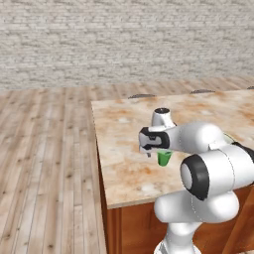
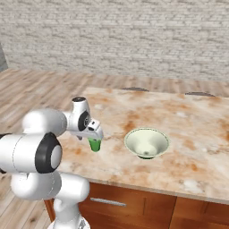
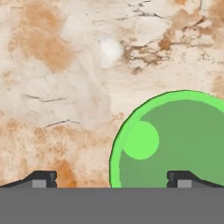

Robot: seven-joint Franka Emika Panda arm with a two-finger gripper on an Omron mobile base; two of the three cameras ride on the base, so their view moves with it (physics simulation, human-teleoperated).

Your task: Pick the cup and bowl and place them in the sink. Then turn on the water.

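Directly above the cup (image 2: 95, 144), just beside the bowl (image 2: 146, 142), we see our tool (image 2: 91, 134) spread wide.

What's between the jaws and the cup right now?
Nothing visible. The gripper hangs directly above the green cup on the counter, and the hand view looks straight down into the cup's open mouth. The bowl sits apart, off to the side.
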